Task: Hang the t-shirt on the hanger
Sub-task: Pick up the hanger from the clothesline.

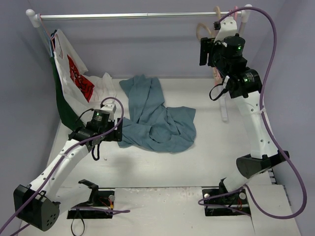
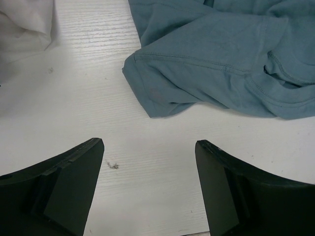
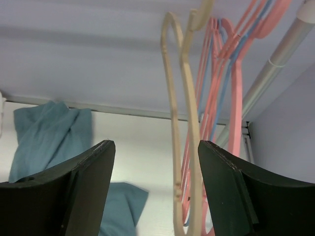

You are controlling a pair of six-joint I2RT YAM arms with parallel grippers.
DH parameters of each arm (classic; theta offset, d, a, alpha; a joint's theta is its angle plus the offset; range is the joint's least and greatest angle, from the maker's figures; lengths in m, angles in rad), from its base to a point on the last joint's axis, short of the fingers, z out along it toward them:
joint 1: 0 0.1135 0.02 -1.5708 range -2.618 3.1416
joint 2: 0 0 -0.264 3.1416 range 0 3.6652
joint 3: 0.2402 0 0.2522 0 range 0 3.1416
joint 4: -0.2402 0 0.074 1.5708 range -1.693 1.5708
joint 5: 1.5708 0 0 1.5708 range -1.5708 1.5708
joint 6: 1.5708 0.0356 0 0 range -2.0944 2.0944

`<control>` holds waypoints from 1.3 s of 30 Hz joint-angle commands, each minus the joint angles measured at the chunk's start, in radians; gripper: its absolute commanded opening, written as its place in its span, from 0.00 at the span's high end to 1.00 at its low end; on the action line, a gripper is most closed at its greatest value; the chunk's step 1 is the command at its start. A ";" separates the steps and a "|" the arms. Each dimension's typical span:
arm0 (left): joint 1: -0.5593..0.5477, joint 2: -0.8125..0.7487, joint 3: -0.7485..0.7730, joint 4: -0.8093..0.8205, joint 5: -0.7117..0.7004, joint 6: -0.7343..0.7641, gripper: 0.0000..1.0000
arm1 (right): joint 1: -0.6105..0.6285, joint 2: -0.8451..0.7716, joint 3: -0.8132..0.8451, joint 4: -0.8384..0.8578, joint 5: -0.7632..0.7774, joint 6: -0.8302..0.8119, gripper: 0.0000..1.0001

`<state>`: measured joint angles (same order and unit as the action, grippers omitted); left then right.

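Right gripper [image 3: 156,147]: spread apart; I'd centre thin beige hanger [image 3: 191,128], 12 o'clock, before closing.
Left gripper [image 2: 150,145]: apart, near wrinkled teal t-shirt [image 2: 211,59].

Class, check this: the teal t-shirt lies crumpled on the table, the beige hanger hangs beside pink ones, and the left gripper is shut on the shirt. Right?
Not quite: the left gripper is open over bare table, short of the t-shirt, as the left wrist view shows. The rest stands.

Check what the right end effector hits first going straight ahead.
Most likely the beige hanger, hanging dead ahead of the open right end effector; the pink hangers lie beyond it. Distance unclear.
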<state>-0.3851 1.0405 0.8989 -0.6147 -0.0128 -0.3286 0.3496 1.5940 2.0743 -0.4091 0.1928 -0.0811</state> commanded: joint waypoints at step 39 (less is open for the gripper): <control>0.005 0.044 0.040 0.023 0.048 0.013 0.24 | -0.129 -0.042 -0.178 0.239 -0.076 -0.005 0.34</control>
<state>-0.3851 1.0813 0.8989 -0.6155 0.0296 -0.3256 0.2382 1.5608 1.8973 -0.2504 0.0841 -0.0830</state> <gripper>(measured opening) 0.755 0.653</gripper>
